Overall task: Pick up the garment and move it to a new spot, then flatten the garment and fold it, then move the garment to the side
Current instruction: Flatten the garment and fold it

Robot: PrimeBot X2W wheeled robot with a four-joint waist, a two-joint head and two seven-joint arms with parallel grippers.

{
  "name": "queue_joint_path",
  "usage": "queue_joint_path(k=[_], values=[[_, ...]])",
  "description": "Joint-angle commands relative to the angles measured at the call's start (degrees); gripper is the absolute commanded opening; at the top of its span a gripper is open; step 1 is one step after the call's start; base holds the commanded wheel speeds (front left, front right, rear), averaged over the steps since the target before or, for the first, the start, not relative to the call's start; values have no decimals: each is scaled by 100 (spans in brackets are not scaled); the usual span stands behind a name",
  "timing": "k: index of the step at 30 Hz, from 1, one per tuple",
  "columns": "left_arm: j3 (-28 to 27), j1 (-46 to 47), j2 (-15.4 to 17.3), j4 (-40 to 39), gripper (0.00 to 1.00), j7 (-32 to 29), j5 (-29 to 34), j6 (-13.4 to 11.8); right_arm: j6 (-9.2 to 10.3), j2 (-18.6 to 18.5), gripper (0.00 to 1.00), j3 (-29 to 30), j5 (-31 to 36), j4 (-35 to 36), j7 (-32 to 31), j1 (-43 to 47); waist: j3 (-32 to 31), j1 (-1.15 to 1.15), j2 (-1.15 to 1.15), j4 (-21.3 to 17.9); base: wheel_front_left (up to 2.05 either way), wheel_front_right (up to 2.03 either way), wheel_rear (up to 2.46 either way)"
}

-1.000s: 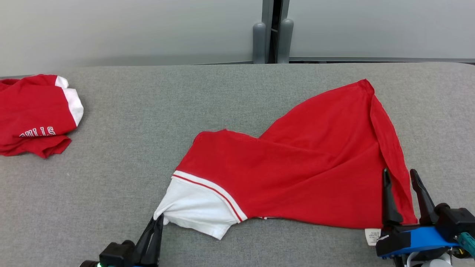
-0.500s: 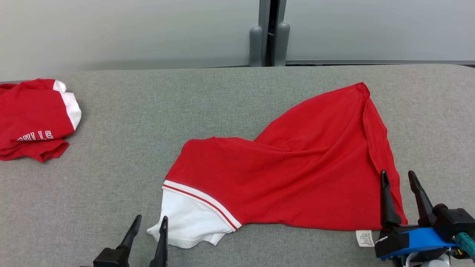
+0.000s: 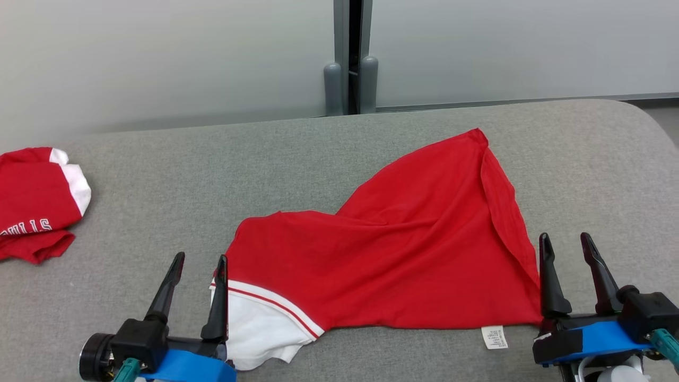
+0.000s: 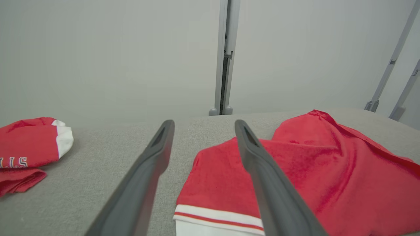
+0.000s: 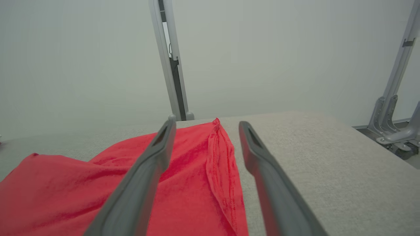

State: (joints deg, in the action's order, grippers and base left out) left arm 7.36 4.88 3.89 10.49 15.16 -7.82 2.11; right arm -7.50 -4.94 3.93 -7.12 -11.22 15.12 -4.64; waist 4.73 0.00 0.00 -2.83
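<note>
Red garment (image 3: 403, 254) sprawled over the middle and right half of the grey table (image 3: 212, 175), running from near the table's front edge back toward its far edge in one long diagonal point. Not flat: deep creases across the body, right hem doubled over on itself. White sleeve (image 3: 254, 329) with a red stripe crumpled at the table's front edge, care label (image 3: 493, 337) poking out toward that same edge.

Left gripper (image 3: 200, 259) at the table's front left, fingers wide apart, clamped on nothing; inner finger over the sleeve's edge, contact impossible to judge. Right gripper (image 3: 563, 237) at the table's front right, likewise spread and empty, just beside the garment's lower right corner. Second red garment (image 3: 32, 212) bunched at the table's left end, well apart.

Judged as the flattening step: laid at its spot, not yet smoothed, no fold made. Next move probably a grasp on two corners, one per gripper, then a pull apart along the table's front edge to draw out the creases. Calls for a low, shallow approach, one finger under a single layer only, and for opening the doubled right hem first. Risk of pinching two layers at the sleeve, or of dragging the cloth off the table's front edge.
</note>
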Motion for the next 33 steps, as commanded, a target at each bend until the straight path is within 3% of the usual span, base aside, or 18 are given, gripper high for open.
queue_joint_path(k=[1, 9, 20, 33], values=[[-67, 68, -1, -30, 100, -1, 29, 15, 2, -4, 100, -26, 30, 53, 4, 29, -80, 0, 0, -82, 0, 0, 0], [-393, -84, -49, -35, 100, -2, 104, 68, 2, 16, 100, -173, 30, 309, 4, 245, -320, 0, 0, -293, 0, 0, 0], [-512, -234, -82, 41, 100, -2, 191, 155, 2, 53, 100, -222, 14, 348, 4, 480, -393, 0, 0, -240, 0, 0, 0], [-413, -395, -89, 886, 100, -2, 118, 281, 2, 99, 100, 63, 135, -538, 4, 510, -200, 0, 0, -126, 0, 0, 0]])
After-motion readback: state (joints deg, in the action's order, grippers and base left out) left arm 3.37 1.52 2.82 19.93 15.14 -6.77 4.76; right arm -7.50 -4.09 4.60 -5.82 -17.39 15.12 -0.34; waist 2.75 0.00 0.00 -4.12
